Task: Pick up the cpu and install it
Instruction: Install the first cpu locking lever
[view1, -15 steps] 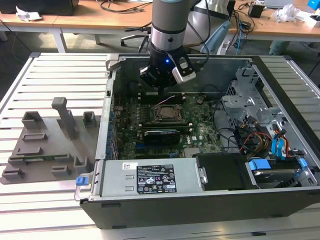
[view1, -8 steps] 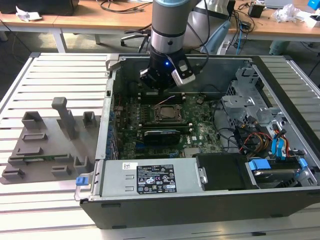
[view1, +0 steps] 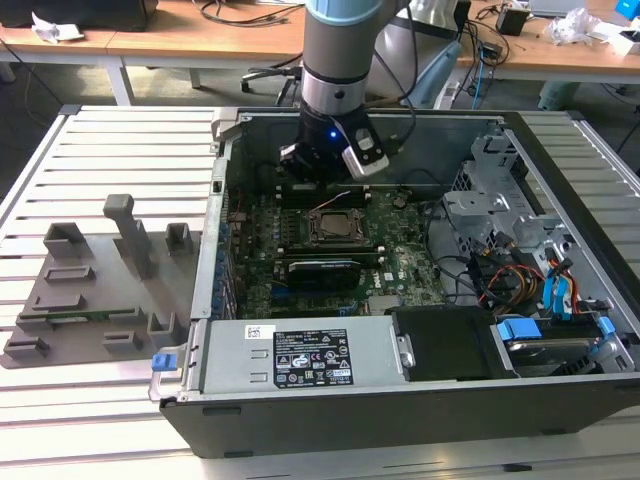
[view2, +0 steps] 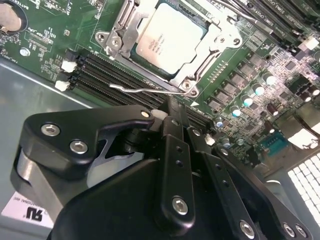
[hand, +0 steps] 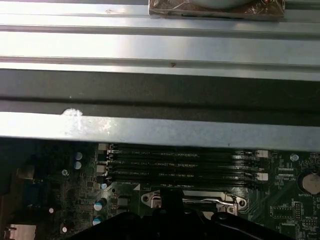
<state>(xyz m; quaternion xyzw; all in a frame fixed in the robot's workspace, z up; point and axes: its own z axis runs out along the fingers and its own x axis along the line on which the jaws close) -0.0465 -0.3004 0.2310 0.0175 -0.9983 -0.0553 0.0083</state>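
even room light, glare on metal slats (hand: 160, 47).

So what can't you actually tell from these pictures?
- Whether the cpu is locked into its socket frame: the second wrist view cuts off the frame's far side.
- The socket in the first wrist view: the gripper body covers it.
- The motherboard behind the arm in the exterior view.

I see: silvery-grey cpu (view2: 167, 37), green motherboard (view2: 45, 45), black hand (view2: 172, 150), grey slatted desk (view1: 110, 150), blue drive tabs (view1: 518, 328).
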